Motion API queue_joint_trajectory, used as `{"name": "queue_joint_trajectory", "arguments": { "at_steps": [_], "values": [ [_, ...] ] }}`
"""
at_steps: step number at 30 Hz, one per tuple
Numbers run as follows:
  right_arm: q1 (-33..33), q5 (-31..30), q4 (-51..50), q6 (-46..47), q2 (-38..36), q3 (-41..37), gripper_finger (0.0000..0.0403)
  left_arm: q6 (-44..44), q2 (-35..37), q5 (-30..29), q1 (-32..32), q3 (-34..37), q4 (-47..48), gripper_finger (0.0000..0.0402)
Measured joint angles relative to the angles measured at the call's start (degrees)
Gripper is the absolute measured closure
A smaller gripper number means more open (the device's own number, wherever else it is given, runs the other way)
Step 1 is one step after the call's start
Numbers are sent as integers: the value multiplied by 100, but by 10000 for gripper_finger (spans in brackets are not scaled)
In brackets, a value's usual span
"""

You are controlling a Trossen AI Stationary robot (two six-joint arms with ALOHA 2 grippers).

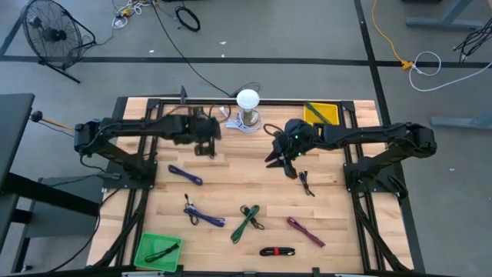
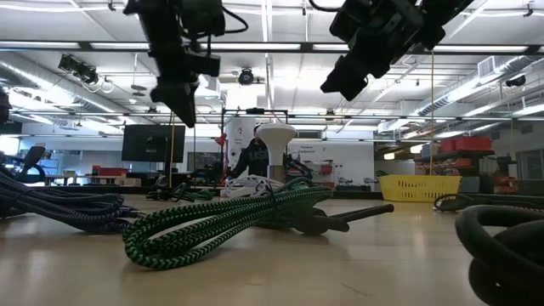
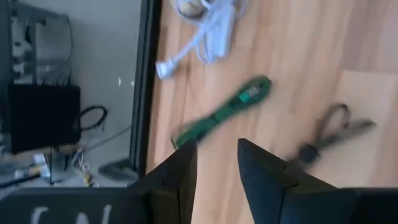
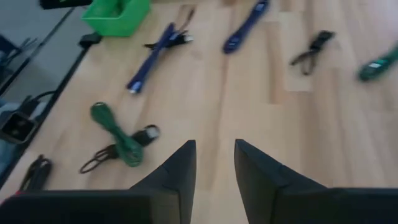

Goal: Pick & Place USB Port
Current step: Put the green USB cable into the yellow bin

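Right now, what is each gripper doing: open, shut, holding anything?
Left gripper: open, fingers apart, nothing between them, above the table.
Right gripper: open, fingers apart, nothing between them, above the table.

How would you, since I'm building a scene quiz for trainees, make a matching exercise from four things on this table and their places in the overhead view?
Things:
1. green plastic bin
2. yellow plastic bin
3. white globe on a stand
4. green braided cable

Places in the high view:
A. top edge, towards the right
B. bottom left corner
C. lower middle of the wood
D. top edge, centre

Pairs: 1-B, 2-A, 3-D, 4-C
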State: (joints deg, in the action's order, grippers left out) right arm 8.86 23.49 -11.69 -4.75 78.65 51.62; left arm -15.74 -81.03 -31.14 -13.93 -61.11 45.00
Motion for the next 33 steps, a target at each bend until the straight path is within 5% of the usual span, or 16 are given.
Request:
{"name": "queue_joint_trajectory", "arguments": {
  "at_steps": [10, 33],
  "values": [
    [-557, 2, 102, -7, 0, 0, 291, -2164, -305, 1152, -845, 603, -1544, 280],
    [-760, -9, 408, -17, 0, 0, 291, -2993, -2133, 1413, -1290, 617, -2206, 280]
  ]
}}
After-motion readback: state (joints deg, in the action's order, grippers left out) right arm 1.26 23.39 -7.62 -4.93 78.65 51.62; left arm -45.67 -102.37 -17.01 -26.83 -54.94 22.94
